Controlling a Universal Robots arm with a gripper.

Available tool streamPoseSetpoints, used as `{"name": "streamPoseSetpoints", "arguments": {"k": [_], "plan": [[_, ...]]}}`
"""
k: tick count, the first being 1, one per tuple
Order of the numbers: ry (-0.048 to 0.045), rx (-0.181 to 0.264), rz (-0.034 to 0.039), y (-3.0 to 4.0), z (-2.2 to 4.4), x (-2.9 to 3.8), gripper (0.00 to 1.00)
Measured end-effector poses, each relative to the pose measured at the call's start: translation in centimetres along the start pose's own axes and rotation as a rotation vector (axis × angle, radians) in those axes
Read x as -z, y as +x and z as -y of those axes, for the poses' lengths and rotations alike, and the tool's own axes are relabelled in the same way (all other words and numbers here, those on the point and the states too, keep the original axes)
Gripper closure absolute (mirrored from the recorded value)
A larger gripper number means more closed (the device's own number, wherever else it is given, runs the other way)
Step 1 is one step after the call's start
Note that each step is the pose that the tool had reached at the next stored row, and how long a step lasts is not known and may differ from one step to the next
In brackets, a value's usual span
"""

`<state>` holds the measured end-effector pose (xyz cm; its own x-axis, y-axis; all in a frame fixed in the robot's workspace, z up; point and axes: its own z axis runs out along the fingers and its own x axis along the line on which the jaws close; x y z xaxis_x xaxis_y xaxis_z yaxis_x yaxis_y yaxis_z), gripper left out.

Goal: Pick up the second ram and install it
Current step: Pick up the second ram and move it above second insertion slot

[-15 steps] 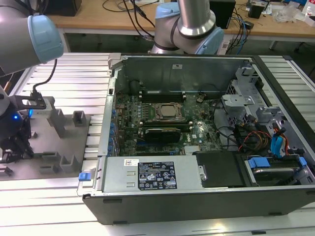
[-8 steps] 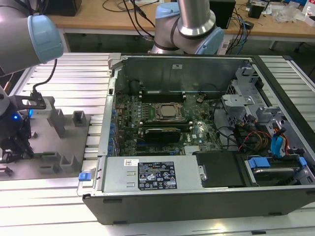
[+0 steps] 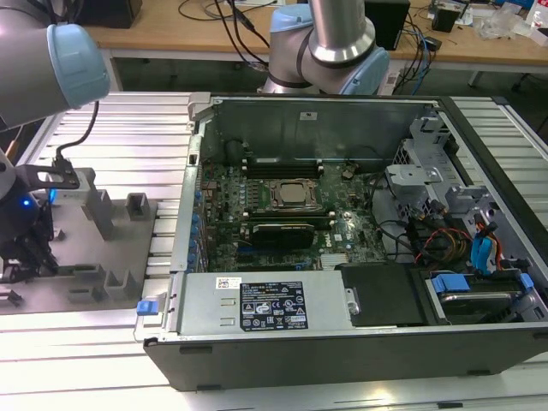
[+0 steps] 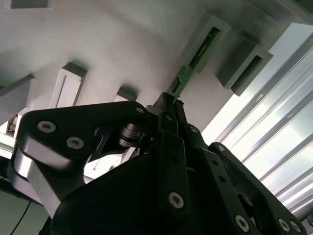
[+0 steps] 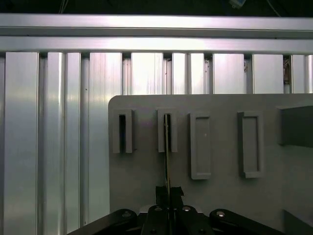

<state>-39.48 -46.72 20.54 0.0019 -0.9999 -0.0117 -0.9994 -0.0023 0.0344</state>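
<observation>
The second ram (image 4: 198, 51) is a thin green-and-dark strip; in the first wrist view it stands on edge (image 5: 167, 161). Its far end sits in a slotted grey block (image 5: 161, 132) of the grey tray (image 5: 142, 176). My gripper (image 4: 169, 104) is shut on the strip's near end, one fingertip on either side, as both wrist views show (image 5: 168, 192). In the exterior view the gripper (image 3: 30, 248) hangs low over the tray (image 3: 94, 295) at that view's left, well away from the open computer case (image 3: 342, 111).
Beside the held strip's block is an empty slotted block (image 5: 122, 131) and two flat rectangular blocks (image 5: 200, 147). Inside the case lie the CPU socket (image 3: 289, 193), long black memory slots (image 3: 274, 163) and a power supply (image 3: 265, 304). Ribbed aluminium table (image 3: 128, 137) surrounds everything.
</observation>
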Motion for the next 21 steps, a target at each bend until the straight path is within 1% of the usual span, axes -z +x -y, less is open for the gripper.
{"name": "streamPoseSetpoints", "arguments": {"k": [11,15,17,21], "plan": [[0.0,0.0,0.0,-0.3,-0.03,0.68,0.87],[0.0001,0.0,0.0,-0.6,-0.05,1.49,0.87],[0.0,0.0,0.0,-0.65,-0.05,1.7,0.87],[0.0,0.0,0.0,-0.78,-0.08,2.39,0.87]]}}
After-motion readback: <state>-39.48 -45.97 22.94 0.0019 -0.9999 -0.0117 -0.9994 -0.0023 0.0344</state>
